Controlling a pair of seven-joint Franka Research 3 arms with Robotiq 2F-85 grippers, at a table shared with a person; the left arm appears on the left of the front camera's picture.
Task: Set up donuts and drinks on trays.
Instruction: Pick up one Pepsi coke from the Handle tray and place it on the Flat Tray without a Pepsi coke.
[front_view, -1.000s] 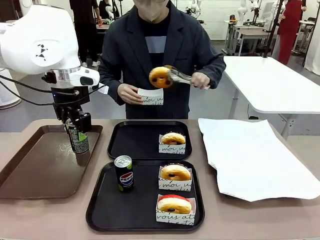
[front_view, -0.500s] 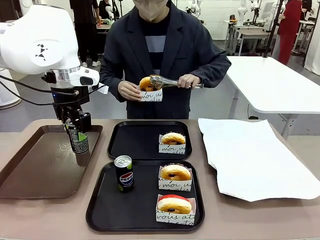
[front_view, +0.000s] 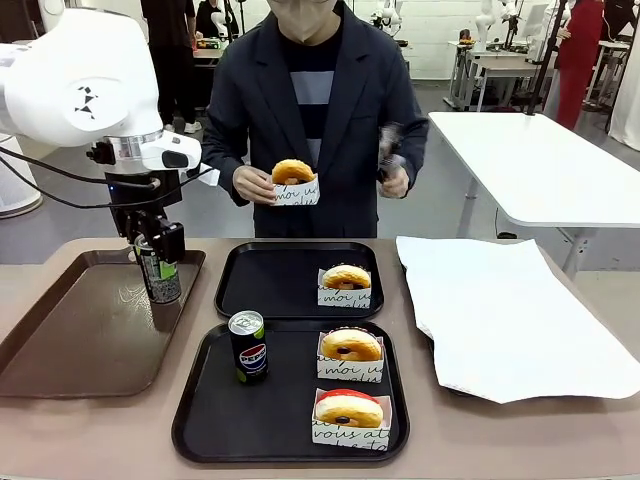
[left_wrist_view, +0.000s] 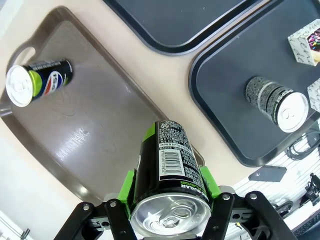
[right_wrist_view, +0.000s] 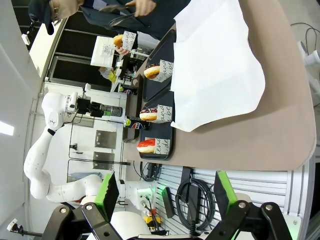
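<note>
Black slim soda can (front_view: 158, 272) clamped upright in left gripper (front_view: 152, 262) above glossy brown tray (front_view: 60, 335); right gripper (right_wrist_view: 165, 197) open, empty; next: carry it right to far matte black tray (front_view: 265, 280).

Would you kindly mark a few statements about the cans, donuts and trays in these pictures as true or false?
1. The left gripper holds a can. True.
2. The near black tray holds three donuts. False: it holds two donuts and one upright can.
3. The far black tray holds one donut. True.
4. The person's hand holds a soda can. False: it holds a sleeved donut.
5. The right gripper grips a donut. False: its jaws stand open and empty.
</note>
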